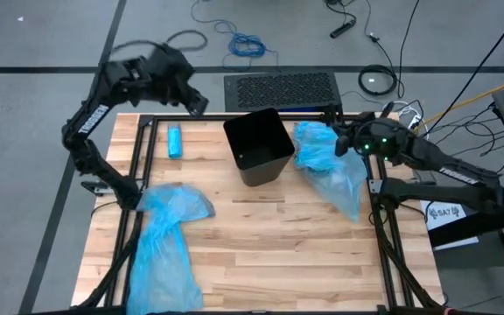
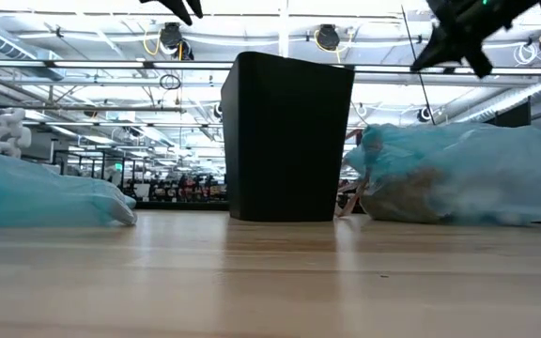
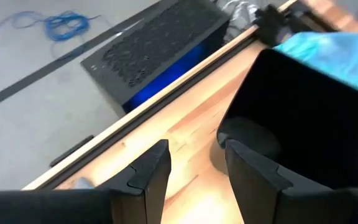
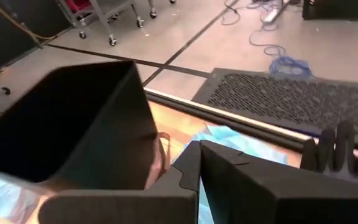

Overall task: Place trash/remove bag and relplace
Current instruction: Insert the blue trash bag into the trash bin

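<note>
On the near left of the wooden worktop (image 1: 261, 245) lies a flat, crumpled blue bag (image 1: 163, 241), trailing towards the front edge; in the low view it shows as a pale heap at the left. Farther back, near the middle, a black bin (image 1: 258, 144) stands upright with no liner in it, its inside dark and bare. Just beside it on the right sits a second blue bag (image 1: 331, 162), bulging, with the trash (image 2: 411, 192) showing as a brownish mass through the thin plastic in the low view; this bag rests on the worktop, close against the bin's side, whether touching I cannot tell. To the left of the bin, well apart from it, a small blue oblong object (image 1: 175, 141) lies near the back edge.

The right end effector (image 1: 350, 140) hangs above the top of the full bag, just right of the bin; its fingers are pressed together with nothing between them. The left end effector (image 1: 195, 103) hovers over the back edge of the worktop, left of the bin and raised clear of it; its fingers (image 3: 151, 177) stand apart with a clear gap and hold nothing, and the bin's rim lies just ahead of them.

Beyond the back edge a black perforated box (image 1: 280, 90) sits on the grey floor, and farther off lie loops of blue cable (image 1: 247, 45) and dark cable (image 1: 379, 80).
</note>
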`<state>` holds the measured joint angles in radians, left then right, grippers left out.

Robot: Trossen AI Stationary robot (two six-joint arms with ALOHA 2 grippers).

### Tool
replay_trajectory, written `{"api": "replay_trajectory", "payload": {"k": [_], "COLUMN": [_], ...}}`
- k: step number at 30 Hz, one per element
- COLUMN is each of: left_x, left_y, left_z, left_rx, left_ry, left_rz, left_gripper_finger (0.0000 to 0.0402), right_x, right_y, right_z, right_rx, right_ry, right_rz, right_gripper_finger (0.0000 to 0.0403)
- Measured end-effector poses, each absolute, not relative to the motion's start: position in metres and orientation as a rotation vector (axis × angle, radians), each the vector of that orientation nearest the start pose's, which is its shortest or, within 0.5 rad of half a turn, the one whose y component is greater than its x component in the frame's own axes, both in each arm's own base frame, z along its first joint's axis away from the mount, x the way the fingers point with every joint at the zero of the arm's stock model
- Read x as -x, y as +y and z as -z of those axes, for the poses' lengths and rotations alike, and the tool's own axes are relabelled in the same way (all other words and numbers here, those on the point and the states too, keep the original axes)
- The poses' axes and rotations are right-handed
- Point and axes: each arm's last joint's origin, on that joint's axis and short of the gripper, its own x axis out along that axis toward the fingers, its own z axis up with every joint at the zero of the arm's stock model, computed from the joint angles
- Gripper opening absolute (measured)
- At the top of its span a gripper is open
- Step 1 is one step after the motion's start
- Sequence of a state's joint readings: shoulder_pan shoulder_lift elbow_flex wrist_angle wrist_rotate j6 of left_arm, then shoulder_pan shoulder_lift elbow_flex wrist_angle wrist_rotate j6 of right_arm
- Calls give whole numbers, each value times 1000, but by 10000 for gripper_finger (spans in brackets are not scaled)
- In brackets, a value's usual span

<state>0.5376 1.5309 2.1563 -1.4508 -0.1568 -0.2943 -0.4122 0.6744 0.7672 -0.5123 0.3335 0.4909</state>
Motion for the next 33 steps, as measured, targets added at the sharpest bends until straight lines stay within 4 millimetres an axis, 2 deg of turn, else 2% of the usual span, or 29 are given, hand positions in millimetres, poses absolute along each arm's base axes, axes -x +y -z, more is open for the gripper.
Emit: {"api": "replay_trajectory", "payload": {"k": [4, 7, 10, 14, 18, 22, 25, 29, 33], "left_x": [-208, -199, -189, -169, -155, -160, -165, -171, -175], "left_y": [105, 85, 67, 44, 22, 1, -7, -9, -8], "left_z": [-474, -461, -440, -400, -349, -303, -278, -263, -261], "left_rx": [400, 404, 457, 587, 754, 951, 1065, 1120, 1135], "left_ry": [759, 752, 735, 674, 615, 494, 426, 400, 382], "left_rz": [-859, -926, -948, -964, -948, -859, -799, -752, -747], "left_gripper_finger": [159, 159, 159, 159, 159, 159, 159, 163, 181], "right_x": [-119, -117, -116, -115, -115, -116, -116, -116, -116], "right_y": [-56, -51, -48, -45, -43, -41, -40, -40, -40], "right_z": [-335, -344, -345, -342, -340, -339, -339, -339, -339], "right_rx": [-454, -439, -433, -436, -436, -438, -438, -451, -460], "right_ry": [238, 241, 262, 297, 322, 332, 334, 328, 325], "right_rz": [786, 760, 749, 741, 728, 715, 709, 709, 710], "right_gripper_finger": [0, 0, 0, 0, 0, 0, 0, 0, 0]}}
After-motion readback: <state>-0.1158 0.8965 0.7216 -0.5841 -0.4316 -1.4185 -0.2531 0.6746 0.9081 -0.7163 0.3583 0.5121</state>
